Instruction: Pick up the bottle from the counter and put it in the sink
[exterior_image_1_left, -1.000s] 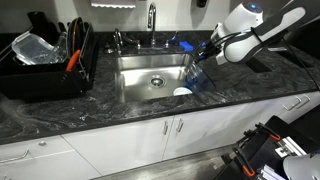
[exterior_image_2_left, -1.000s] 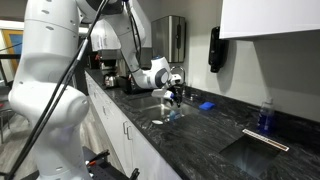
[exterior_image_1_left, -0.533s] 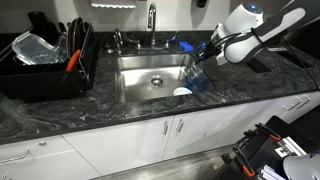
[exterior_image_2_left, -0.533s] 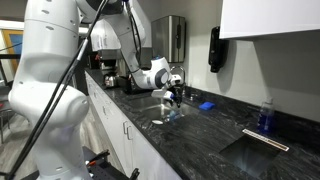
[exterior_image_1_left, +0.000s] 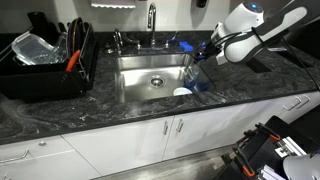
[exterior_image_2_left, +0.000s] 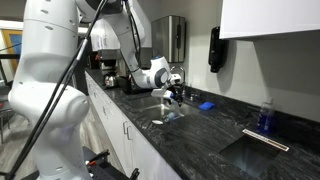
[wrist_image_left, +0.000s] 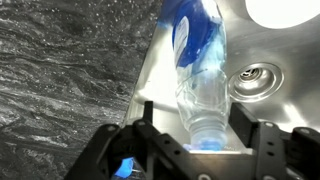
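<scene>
The arm has hardly moved since a second ago, but the pincer has opened wider and the bottle sits lower. From the wrist, the pincer (wrist_image_left: 195, 125) has its jaws standing either side of the bottle (wrist_image_left: 200, 80). A strip of daylight shows at each jaw, so it is not really pinching the bottle but only bracketing it. The narrow end of the bottle lies between the jaws, and the blue-tinted body runs away from them, slanting down past the sink's edge. Beyond it is the steel sink (wrist_image_left: 290, 60) with its drain (wrist_image_left: 255, 78) and a white disc (wrist_image_left: 285, 8), and the marbled counter (wrist_image_left: 60, 70) lies to the other side. In an exterior view the pincer (exterior_image_1_left: 210, 52) hangs over the sink's near-arm edge with the bottle (exterior_image_1_left: 196, 72) tilted below it. The bottle's lower end is near the disc (exterior_image_1_left: 181, 92) and inside the sink (exterior_image_1_left: 135, 70); whether it touches the floor or wall I cannot say. The bottle looks thin, clear and probably empty, so I judge it light, smooth and a little slippery. It would likely dent under a hard squeeze at mid-body and twist in a loose hold, though a drop should not break it. The neck or shoulder, where the plastic is stiffer, seems the best place to grip, with modest force.
</scene>
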